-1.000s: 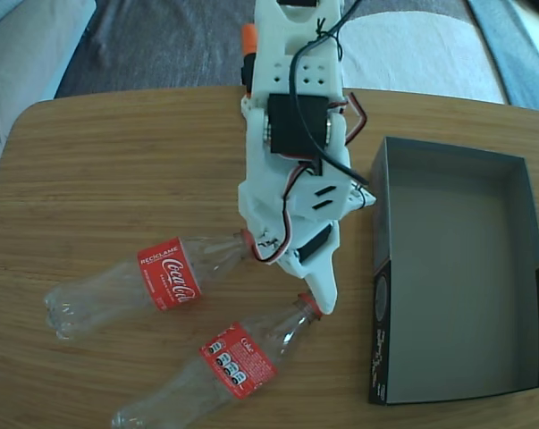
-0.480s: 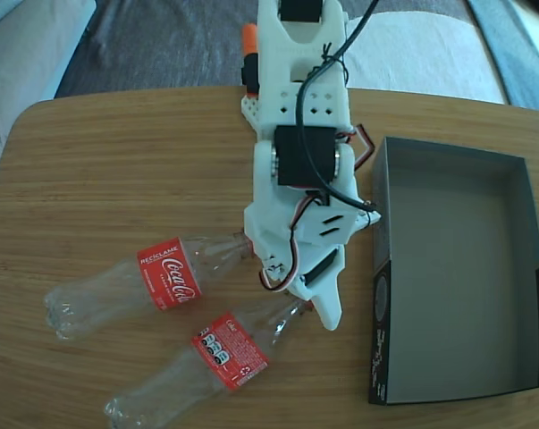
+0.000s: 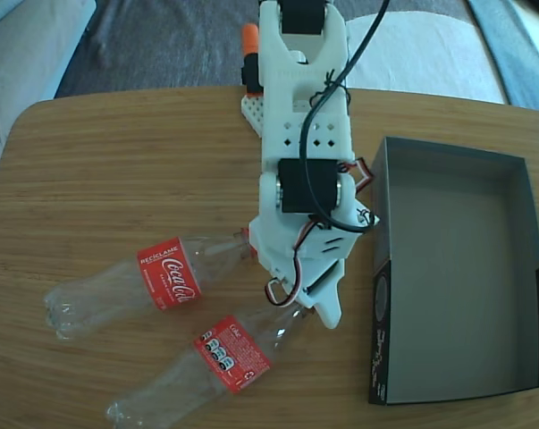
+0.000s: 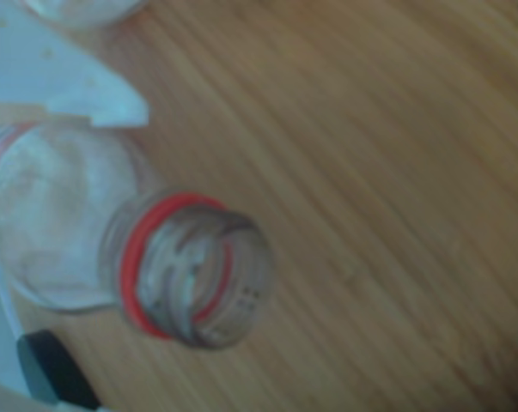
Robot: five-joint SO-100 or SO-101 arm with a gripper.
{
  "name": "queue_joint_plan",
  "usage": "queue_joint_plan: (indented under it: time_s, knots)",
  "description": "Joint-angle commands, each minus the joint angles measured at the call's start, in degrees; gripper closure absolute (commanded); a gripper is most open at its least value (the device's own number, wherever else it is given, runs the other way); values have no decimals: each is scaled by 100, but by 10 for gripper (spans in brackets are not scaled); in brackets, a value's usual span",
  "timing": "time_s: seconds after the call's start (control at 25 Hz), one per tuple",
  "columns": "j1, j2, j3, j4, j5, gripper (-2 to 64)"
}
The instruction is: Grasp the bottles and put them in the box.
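Two clear Coca-Cola bottles lie on the wooden table in the fixed view. The upper bottle [image 3: 166,275] points its neck at the arm. The lower bottle [image 3: 224,356] lies slanted, its neck under my white gripper [image 3: 300,308]. In the wrist view that lower bottle [image 4: 185,266] shows its red ring and open mouth. Its shoulder sits between my gripper's [image 4: 95,257] two jaws, one white finger [image 4: 78,81] above and the other at the lower left. The jaws stand apart, open around the shoulder. The box [image 3: 457,268], dark grey inside, lies to the right and holds nothing.
The table's [image 3: 117,170] rounded edge runs along the left and back, with a grey sofa behind it. The arm's base with an orange part [image 3: 248,40] stands at the back middle. The box's black side wall [image 3: 381,340] is close to the gripper.
The arm has reached forward and down over the lower bottle's neck. That bottle has slid a little to the left and toward the back. The upper bottle and the box have not moved.
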Motion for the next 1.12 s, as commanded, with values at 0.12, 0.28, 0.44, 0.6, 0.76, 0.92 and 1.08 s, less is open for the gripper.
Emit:
queue_joint_plan:
  time_s: [0.12, 0.28, 0.44, 0.6, 0.76, 0.92, 1.08]
  knots:
    - [-26, -290, -633, -35, 18, 165]
    - [-26, -501, -773, -35, 18, 165]
    - [-18, -624, -800, -35, 18, 165]
    - [-26, -773, -800, -35, 18, 165]
    - [-18, -809, -800, -193, 18, 165]
    - [-18, -817, -800, -193, 18, 165]
    - [0, -949, -809, -193, 18, 165]
